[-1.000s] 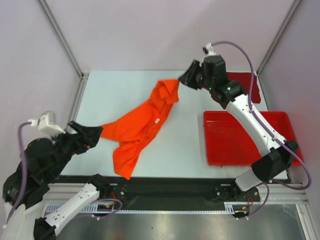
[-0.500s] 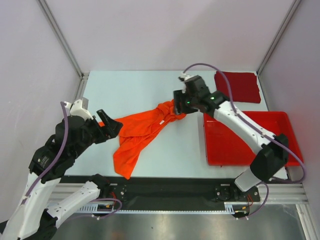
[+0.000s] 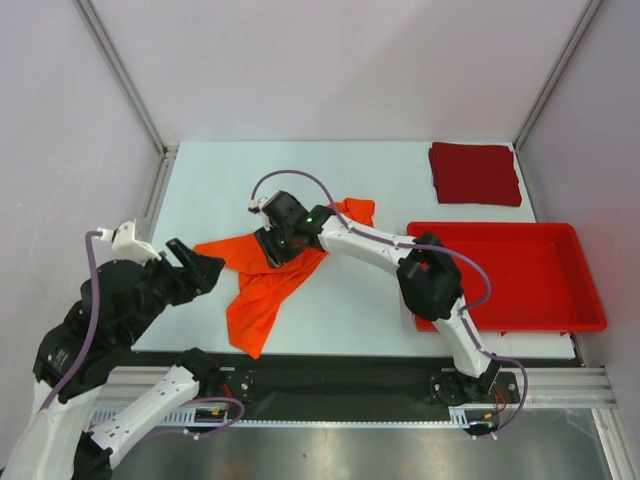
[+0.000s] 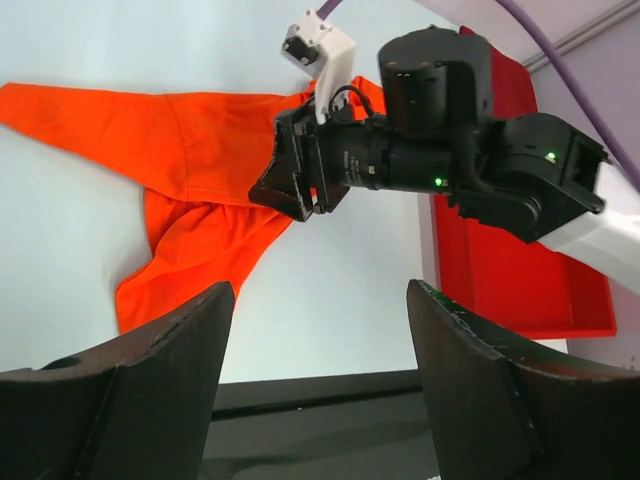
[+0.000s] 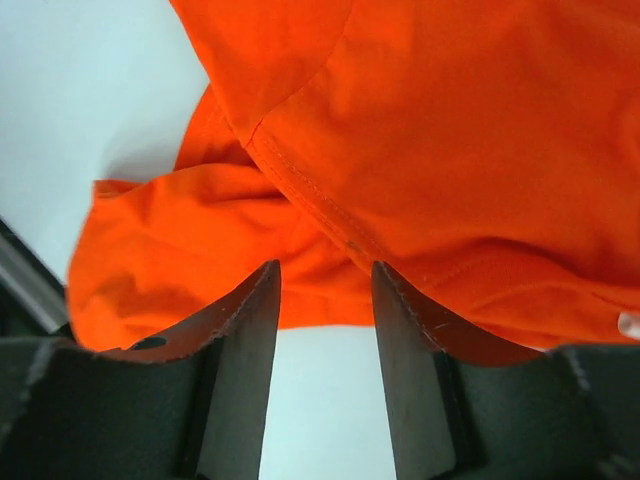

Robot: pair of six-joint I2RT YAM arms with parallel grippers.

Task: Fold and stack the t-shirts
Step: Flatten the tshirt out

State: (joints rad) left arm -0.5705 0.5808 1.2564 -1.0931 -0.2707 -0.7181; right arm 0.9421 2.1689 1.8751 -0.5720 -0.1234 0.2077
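Orange t-shirt (image 3: 262, 288) crumpled on table (image 3: 220, 180), left of red tray (image 3: 520, 227); crimson t-shirt (image 3: 475, 173) folded sq. behind tray. R fingers (image 5: 240, 380) parted over orange cloth, nothing pinched — L fingers (image 4: 150, 380) wide apart, empty. Cloth looks light, limp, prob. drapes — pinch hem/shoulder corners

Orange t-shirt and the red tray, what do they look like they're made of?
The orange t-shirt looks like soft matte knit cloth, probably cotton: it creases, drapes and shows a stitched seam. The red tray looks like rigid moulded plastic, smooth and perhaps slightly glossy: straight raised rim, flat floor.
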